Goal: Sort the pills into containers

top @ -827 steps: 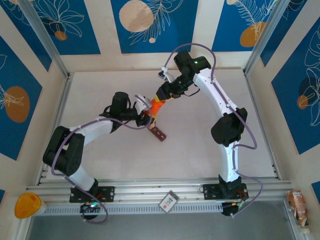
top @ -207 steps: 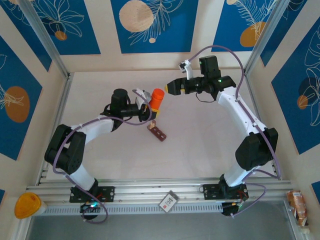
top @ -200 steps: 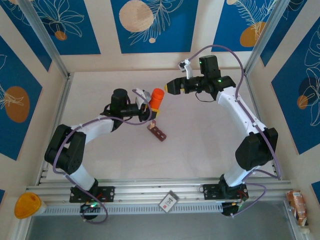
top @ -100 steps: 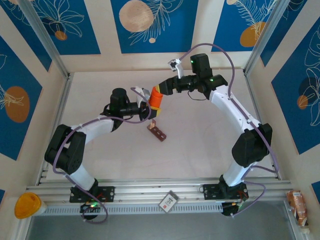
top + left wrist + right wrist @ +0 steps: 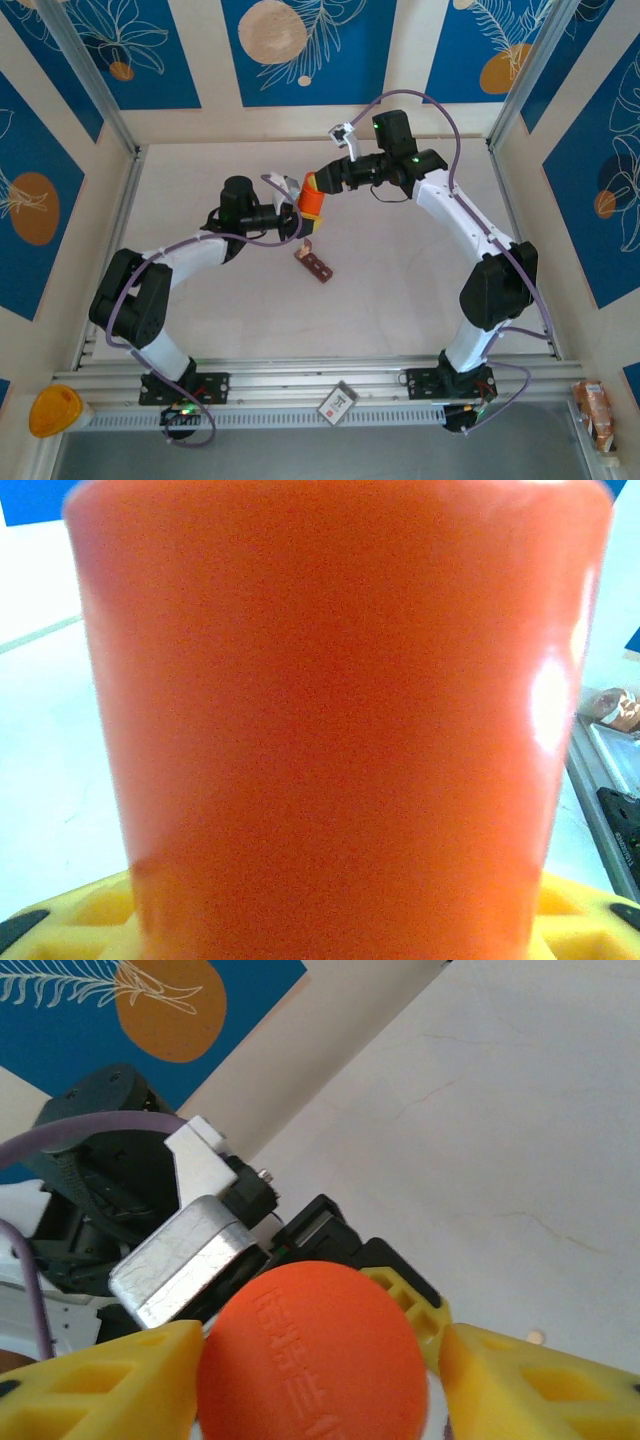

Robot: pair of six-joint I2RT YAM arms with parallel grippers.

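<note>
Bracketing the cap (image 5: 310, 1350) of the orange bottle (image 5: 311, 201), the right claw (image 5: 317, 186) reaches in from the far right corner of the table (image 5: 420, 300). Its yellow fingers (image 5: 100, 1385) stand either side of the cap. One touches it and a thin gap shows at the other, so I cannot tell whether the grip is made. The left claw (image 5: 297, 216) is clamped on the bottle's body from the left side and holds it upright, with its long axis standing off the table. The cap therefore sits directly between the right claw's fingers, which likely suits a twist about that axis. The containers (image 5: 315, 266) lie near the table's middle, just toward the near edge from the bottle. They run diagonally from far left to near right, and neither claw touches them.
</note>
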